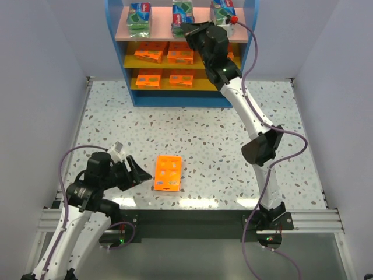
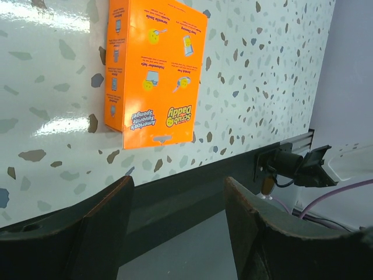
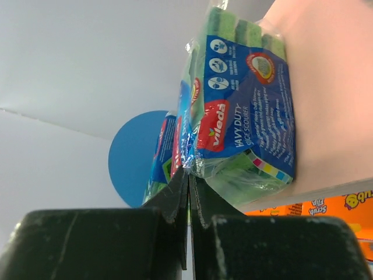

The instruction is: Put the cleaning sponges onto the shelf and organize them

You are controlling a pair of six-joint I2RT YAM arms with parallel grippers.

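Left gripper [image 1: 138,173], near: jaws stand wide and empty, just beside the orange pack [image 1: 168,173] on the desk [image 1: 198,131]. Right gripper [image 3: 187,175], far: jaws pressed together, tips touching a green pack [image 3: 247,111] on the shelf [image 1: 159,29].

In the top view the shelf [image 1: 175,100] is cut off just above its pink board, which slices the tops off two of the three green packs [image 1: 140,16]. The right arm [image 1: 217,52] hides the right part of the middle board and part of the right-hand green pack [image 1: 221,11]. In the left wrist view the orange pack [image 2: 154,64] loses its far end to the frame. In the right wrist view a second green pack [image 3: 165,149] is mostly hidden behind the front pack [image 3: 245,116].
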